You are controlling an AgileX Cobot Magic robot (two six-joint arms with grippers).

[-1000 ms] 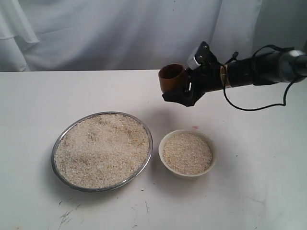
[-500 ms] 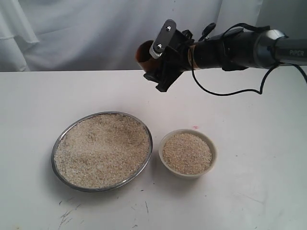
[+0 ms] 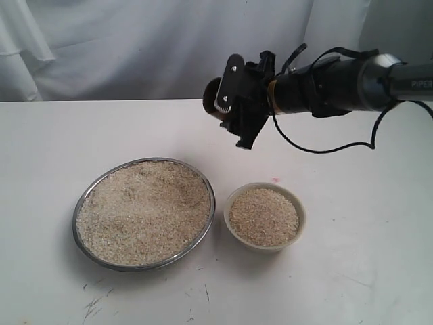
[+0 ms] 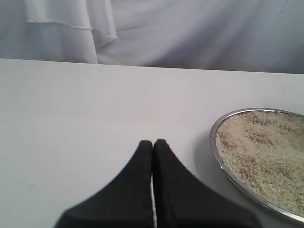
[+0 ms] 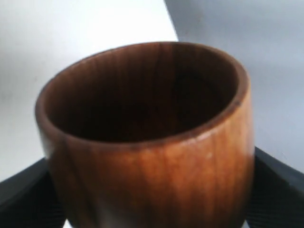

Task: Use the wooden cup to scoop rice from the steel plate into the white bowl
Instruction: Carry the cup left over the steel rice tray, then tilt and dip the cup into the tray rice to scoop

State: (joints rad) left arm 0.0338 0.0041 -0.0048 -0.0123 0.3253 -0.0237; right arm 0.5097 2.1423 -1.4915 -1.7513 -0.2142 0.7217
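Note:
The steel plate (image 3: pixel 86 196) lies at the front left, heaped with rice (image 3: pixel 143 211). To its right stands the white bowl (image 3: pixel 233 198), nearly full of rice. My right gripper (image 3: pixel 226 101) hangs in the air behind the two vessels, rolled on its side, shut on the wooden cup (image 3: pixel 212 96). In the right wrist view the wooden cup (image 5: pixel 156 180) fills the frame and its dark inside shows no grains. My left gripper (image 4: pixel 153 143) is shut on nothing, well above bare table beside the steel plate (image 4: pixel 214 142); it is out of the exterior view.
White cloth (image 3: pixel 135 47) hangs behind the white table (image 3: pixel 365 257). The right arm (image 3: pixel 338 81) and its black cable (image 3: pixel 325 145) reach in from the right, above the table behind the bowl.
The right gripper with the cup rose and swung left from behind the bowl, rolled over, then dipped slightly. The plate, the bowl and their rice stayed put.

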